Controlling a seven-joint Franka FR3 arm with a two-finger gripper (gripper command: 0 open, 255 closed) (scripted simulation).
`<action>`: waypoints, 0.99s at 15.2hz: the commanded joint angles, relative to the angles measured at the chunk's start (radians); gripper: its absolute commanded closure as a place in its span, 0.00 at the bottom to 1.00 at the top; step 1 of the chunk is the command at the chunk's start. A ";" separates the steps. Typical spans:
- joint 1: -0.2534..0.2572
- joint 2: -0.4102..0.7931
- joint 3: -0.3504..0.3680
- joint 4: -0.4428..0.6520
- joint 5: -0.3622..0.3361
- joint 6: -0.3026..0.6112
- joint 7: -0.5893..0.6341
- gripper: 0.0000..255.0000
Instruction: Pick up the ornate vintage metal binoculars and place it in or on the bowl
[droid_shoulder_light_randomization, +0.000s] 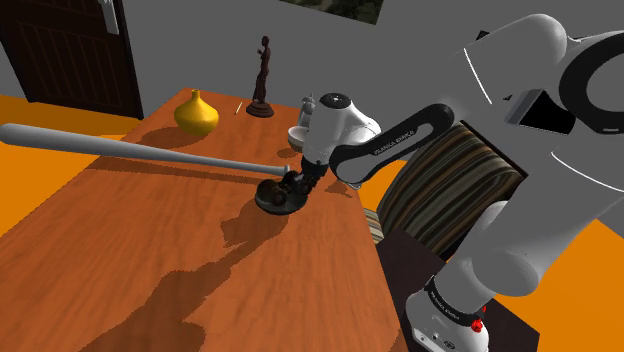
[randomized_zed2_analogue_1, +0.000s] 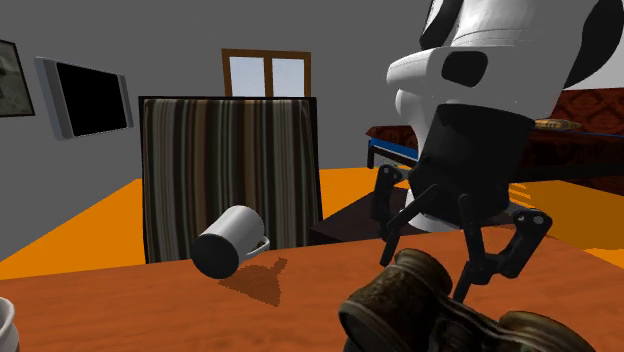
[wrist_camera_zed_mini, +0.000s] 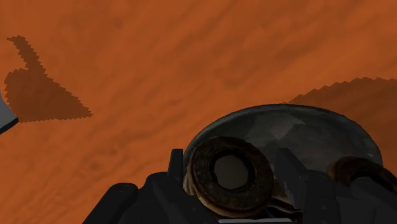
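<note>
Wooden bench (droid_shoulder_light_randomization: 150, 260). On it: grey bat (droid_shoulder_light_randomization: 130, 150), yellow vase (droid_shoulder_light_randomization: 196, 113), dark figurine (droid_shoulder_light_randomization: 262, 85), dark bowl (droid_shoulder_light_randomization: 268, 203). White mug (randomized_zed2_analogue_1: 228, 242) lies tipped over.

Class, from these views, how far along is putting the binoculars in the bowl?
Done: the binoculars are picked up, clasped in the gripper. In hand: they hang low over the dark bowl. Left: open the fingers, leave them in the bowl and withdraw.

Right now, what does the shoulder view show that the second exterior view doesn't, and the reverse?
The shoulder view adds the long grey bat, the yellow vase and the dark statuette. The second exterior view adds the wall screen and the window. Both share the gripper shut on the binoculars, the striped chair and the table.
</note>
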 joint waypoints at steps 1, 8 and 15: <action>-0.003 0.026 -0.001 -0.005 -0.023 0.030 0.020 1.00; -0.006 0.054 -0.003 -0.008 -0.049 0.059 0.044 1.00; -0.006 0.054 -0.003 -0.009 -0.050 0.060 0.045 0.00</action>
